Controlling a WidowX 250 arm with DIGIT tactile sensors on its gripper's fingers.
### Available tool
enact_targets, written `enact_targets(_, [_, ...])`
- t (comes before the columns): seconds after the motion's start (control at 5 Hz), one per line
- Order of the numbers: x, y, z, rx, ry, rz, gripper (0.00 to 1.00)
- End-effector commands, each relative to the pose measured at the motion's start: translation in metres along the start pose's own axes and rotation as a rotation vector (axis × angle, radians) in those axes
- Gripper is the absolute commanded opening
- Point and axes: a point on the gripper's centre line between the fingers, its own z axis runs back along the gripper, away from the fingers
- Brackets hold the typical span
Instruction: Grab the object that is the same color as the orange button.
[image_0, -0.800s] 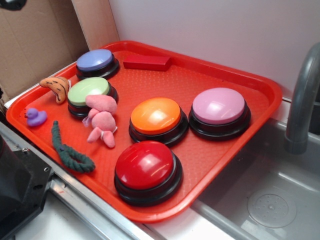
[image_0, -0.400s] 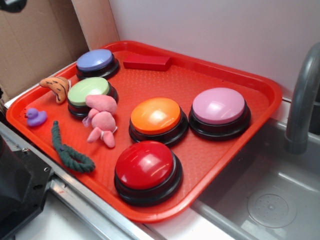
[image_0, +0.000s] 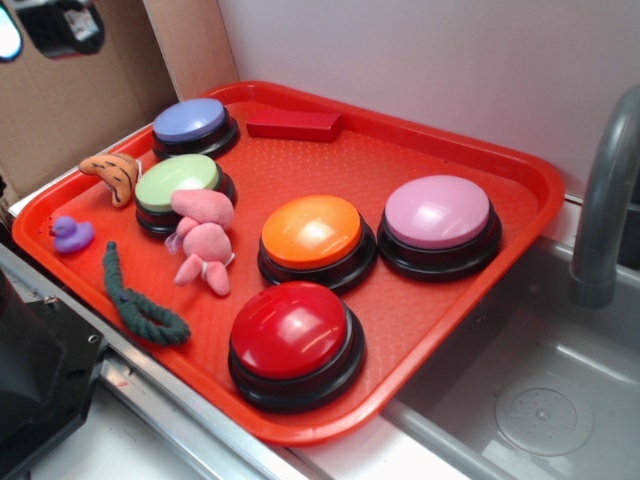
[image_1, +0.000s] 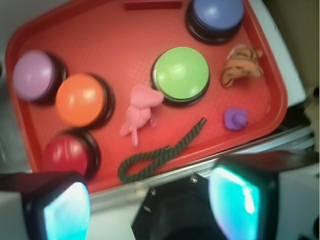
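Observation:
The object, a small curved orange toy with dark stripes (image_0: 113, 175) (image_1: 241, 65), lies at the left edge of the red tray (image_0: 420, 150) (image_1: 125, 30), beside the green button (image_0: 178, 185) (image_1: 181, 74). The orange button (image_0: 312, 232) (image_1: 80, 99) sits mid-tray on its black base. My gripper (image_1: 150, 207) hangs high above the tray's near edge, open, with nothing between its fingers (image_1: 235, 205). In the exterior view only a part of it shows at the top left corner (image_0: 55, 25), well above and left of the toy.
On the tray also sit a blue button (image_0: 190, 122), a pink button (image_0: 438, 213), a red button (image_0: 290, 332), a pink plush toy (image_0: 203, 238), a purple duck (image_0: 70, 234), a green rope (image_0: 140, 300) and a red block (image_0: 292, 124). A sink and faucet (image_0: 605, 200) lie right.
The gripper has come further into the top left corner of the exterior view. Nothing on the tray has moved.

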Motion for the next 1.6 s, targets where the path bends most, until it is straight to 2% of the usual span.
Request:
enact_targets(0.0, [0.039, 0.049, -0.032, 0.029, -0.131, 0.36, 1.0])
enact_targets(0.2, [0.054, 0.071, -0.049, 0.021, -0.169, 0.489, 1.0])
enact_targets(0.4, [0.067, 0.086, -0.068, 0.1, -0.184, 0.552, 1.0])
enact_targets(1.0, [0.087, 0.115, -0.108, 0.13, -0.231, 0.645, 1.0])
enact_targets(1.4, [0.09, 0.131, -0.131, 0.098, -0.2, 0.64, 1.0])
